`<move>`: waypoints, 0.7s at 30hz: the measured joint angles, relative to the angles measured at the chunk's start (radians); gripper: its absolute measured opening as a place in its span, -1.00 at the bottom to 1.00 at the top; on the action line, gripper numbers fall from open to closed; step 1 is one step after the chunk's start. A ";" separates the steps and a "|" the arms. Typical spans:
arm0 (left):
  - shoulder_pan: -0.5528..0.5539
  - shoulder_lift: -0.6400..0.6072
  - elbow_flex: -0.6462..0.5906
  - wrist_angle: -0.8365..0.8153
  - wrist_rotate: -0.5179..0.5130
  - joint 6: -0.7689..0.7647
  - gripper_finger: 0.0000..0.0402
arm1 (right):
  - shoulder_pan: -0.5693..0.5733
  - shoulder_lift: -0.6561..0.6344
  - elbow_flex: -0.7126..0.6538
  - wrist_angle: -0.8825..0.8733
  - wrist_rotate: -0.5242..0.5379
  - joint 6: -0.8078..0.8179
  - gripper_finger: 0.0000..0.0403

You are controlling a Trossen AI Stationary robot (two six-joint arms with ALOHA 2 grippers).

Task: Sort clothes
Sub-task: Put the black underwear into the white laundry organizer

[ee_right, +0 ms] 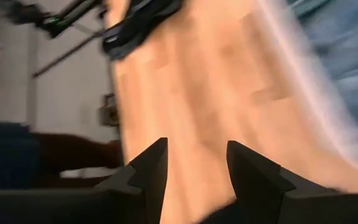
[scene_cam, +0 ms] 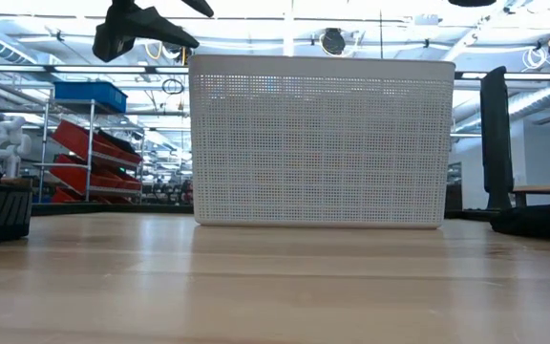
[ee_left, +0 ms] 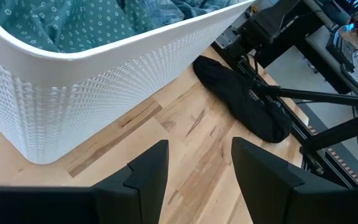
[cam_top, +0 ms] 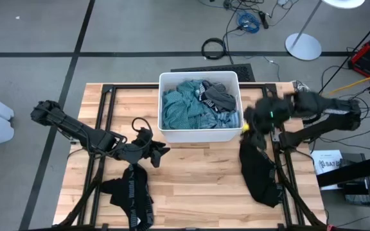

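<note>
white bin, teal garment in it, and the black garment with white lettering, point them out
white bin (cam_top: pixel 198 134), high view, its front wall
teal garment (cam_top: pixel 180 110), high view, its bunched middle
black garment with white lettering (cam_top: pixel 132 192), high view, on the lettered band

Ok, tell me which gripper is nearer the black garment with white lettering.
Left. The left gripper hovers high up, behind and to the right of the black lettered garment; the right gripper is across the table, beside the white bin.

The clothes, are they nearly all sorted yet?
Partly. A black garment with white lettering lies on the wooden table's front left, and a plain black garment lies at the right. Nothing is in hand: the left gripper and right gripper are both open and empty. Still left in the white perforated plastic bin: teal-green patterned fabric and a dark piece.
</note>
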 joint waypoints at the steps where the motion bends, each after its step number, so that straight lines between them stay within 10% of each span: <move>1: 0.000 0.001 0.000 0.000 0.000 0.000 -0.08 | 0.051 -0.023 -0.062 0.062 0.000 0.051 -0.25; 10: 0.000 0.004 0.000 0.000 0.002 0.000 -0.08 | 0.493 -0.088 -0.488 0.332 -0.009 0.501 -0.25; 21: 0.000 0.004 0.000 0.000 0.003 0.004 -0.08 | 0.848 -0.034 -0.657 0.309 -0.007 0.794 -0.25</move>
